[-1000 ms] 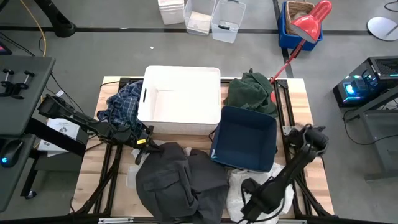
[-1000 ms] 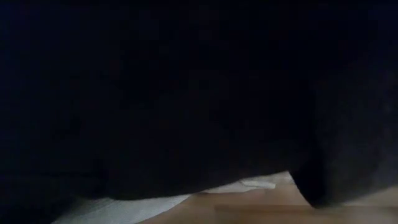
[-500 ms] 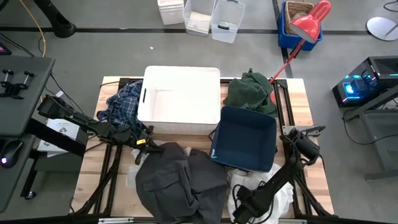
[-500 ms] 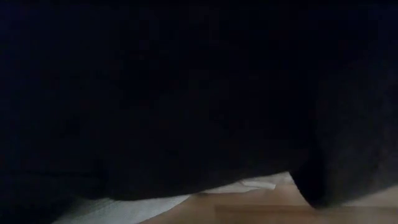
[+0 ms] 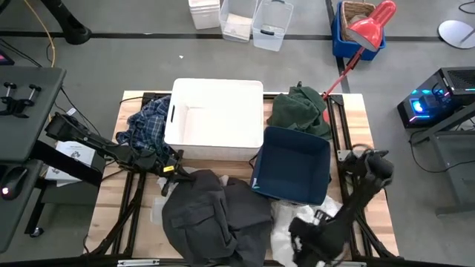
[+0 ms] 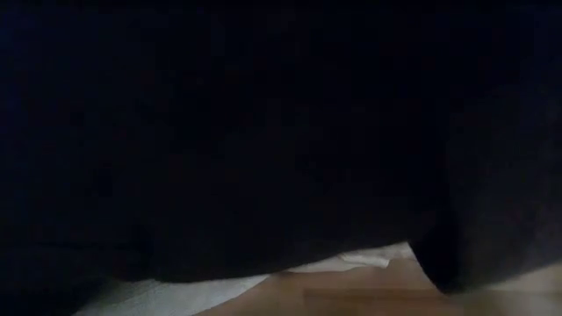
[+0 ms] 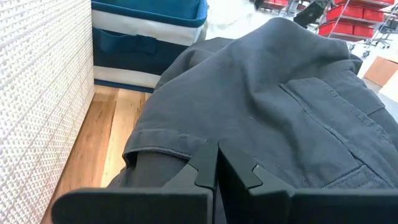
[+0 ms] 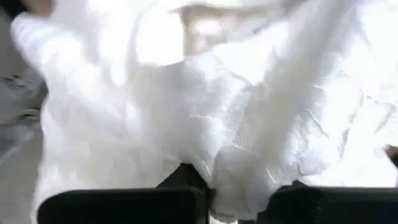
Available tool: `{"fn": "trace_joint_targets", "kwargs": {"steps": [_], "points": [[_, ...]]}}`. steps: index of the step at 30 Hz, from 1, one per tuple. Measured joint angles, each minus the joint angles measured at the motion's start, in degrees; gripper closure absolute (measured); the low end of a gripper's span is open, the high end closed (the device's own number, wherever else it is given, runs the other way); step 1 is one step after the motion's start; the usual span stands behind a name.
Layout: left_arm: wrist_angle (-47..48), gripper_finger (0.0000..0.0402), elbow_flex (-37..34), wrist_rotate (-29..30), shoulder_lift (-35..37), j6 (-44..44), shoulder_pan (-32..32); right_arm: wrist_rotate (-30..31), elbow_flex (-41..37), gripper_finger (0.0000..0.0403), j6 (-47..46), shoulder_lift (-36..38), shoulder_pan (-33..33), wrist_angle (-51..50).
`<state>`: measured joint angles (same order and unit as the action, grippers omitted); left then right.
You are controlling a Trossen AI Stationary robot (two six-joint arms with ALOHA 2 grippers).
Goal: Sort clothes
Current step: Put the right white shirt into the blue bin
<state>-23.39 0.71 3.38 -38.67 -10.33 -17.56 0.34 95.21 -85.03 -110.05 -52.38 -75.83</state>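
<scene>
The thin white garment (image 5: 284, 221) lies crumpled at the table's near right, and my right gripper (image 5: 303, 241) is shut on it from above. White cloth (image 8: 205, 106) fills the right wrist view. The large dark grey garment (image 5: 215, 215) is heaped near the front middle and blocks most of the low view (image 6: 263, 132). My left gripper (image 7: 217, 169) is shut at that heap's far-left edge (image 5: 174, 167). The plaid shirt (image 5: 145, 126) rests left of the white basket (image 5: 215, 119). The dark green garment (image 5: 299, 110) sits behind the navy bin (image 5: 293, 165). My right gripper pinches a bunched-up fold of the white garment (image 8: 239, 177) between its two fingers, pointing almost straight down. Several layers gather there. The rest of the cloth stays slack on the table. Whether my left gripper touches the grey garment, I cannot tell.
The white basket and the navy bin stand side by side across the table's middle. Bare wood shows at the table's near left (image 5: 126, 222). Beyond the far edge are clear plastic boxes (image 5: 252, 22) and a blue crate with a red lamp (image 5: 364, 30).
My right gripper dipped toward the near edge into the white garment, then came back a little toward the right. The white cloth around it has bunched up and now partly covers the gripper.
</scene>
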Motion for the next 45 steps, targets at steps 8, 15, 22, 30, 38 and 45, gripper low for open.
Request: {"fn": "trace_joint_targets", "kwargs": {"steps": [8, 15, 22, 30, 38, 45], "points": [[0.01, 0.0401, 0.02, 0.02, 0.01, -0.02, 0.02, 15.29, 10.53, 0.0378, -1.28, 12.24, -2.66, -3.56], [0.01, 0.0401, 0.02, 0.00, -0.01, -0.02, 0.00, 35.39, 21.72, 0.0379, 4.57, 18.78, 0.28, -14.62], [0.01, 0.0401, 0.02, 0.00, 0.01, 0.00, 0.00, 52.65, 31.46, 0.0379, 21.70, 26.53, 5.12, -14.14], [0.01, 0.0401, 0.00, 0.00, -0.01, -0.01, 0.01, 60.12, 38.35, 0.0380, 34.59, 29.99, 9.72, -14.21], [0.01, 0.0401, 0.00, 0.00, 0.01, 0.00, 0.01, 45.46, 32.08, 0.0380, 31.75, 29.67, 11.51, -14.30], [0.01, 0.0401, 0.02, 0.00, -0.01, 0.00, 0.00, 34.50, 28.54, 0.0380, 26.19, 29.85, 9.69, -14.08]]}}
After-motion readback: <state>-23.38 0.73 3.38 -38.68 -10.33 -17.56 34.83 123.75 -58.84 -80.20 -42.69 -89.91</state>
